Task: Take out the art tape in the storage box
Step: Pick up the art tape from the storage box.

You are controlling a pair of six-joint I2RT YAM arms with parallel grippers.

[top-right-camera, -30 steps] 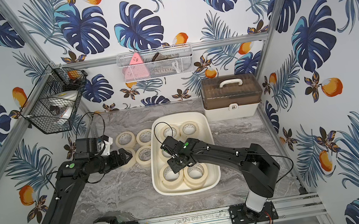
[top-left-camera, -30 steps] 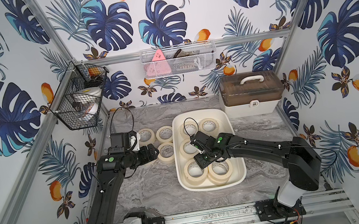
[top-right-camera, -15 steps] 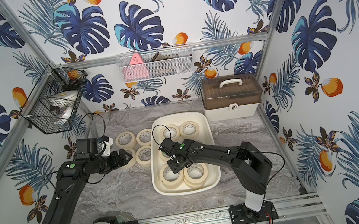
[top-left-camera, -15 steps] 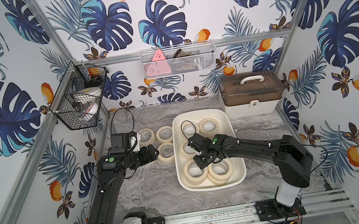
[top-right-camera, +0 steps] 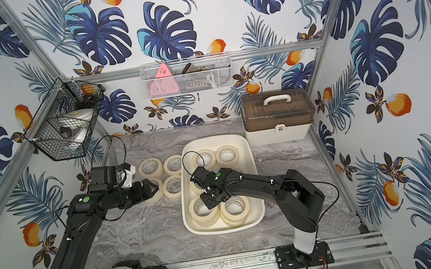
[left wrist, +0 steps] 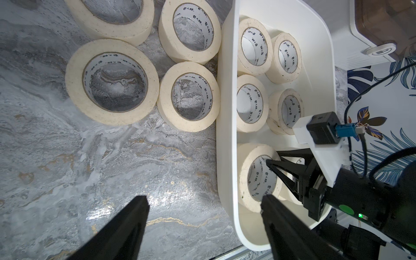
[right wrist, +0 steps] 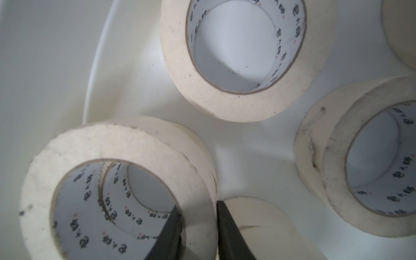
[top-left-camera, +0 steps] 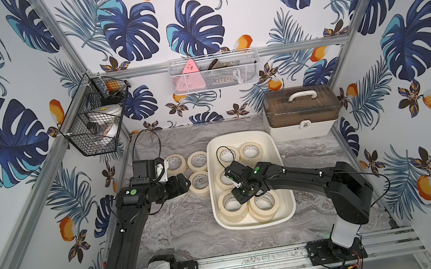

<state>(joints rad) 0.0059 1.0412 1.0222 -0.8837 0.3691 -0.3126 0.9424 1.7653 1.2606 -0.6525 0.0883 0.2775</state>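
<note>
In both top views the storage box [top-left-camera: 238, 137] sits in the middle of the worktop [top-left-camera: 182, 228]. Art tape rolls [top-left-camera: 252, 151] lie flat inside it, and some are stacked in twos. A few loose rolls [top-left-camera: 197, 160] lie on the worktop just beside the box. The right pincer [top-left-camera: 240, 195] points down into a near corner of the box. The left pincer [top-left-camera: 184, 185] hangs over the loose rolls.

The left wrist view shows the left pincer [left wrist: 202, 198] spread wide, holding nothing. It also shows the right pincer with one finger inside the top roll [left wrist: 243, 171] and one outside.

In the right wrist view the right pincer [right wrist: 198, 204] is pinching the wall of that top roll. It sits on a lower roll [right wrist: 202, 157], a bit off line.

To do this well, I think the arm should lift straight up and slowly. That way the lower roll does not get dragged along, and the top roll clears the box rim. Then it can go over to the loose rolls.
</note>
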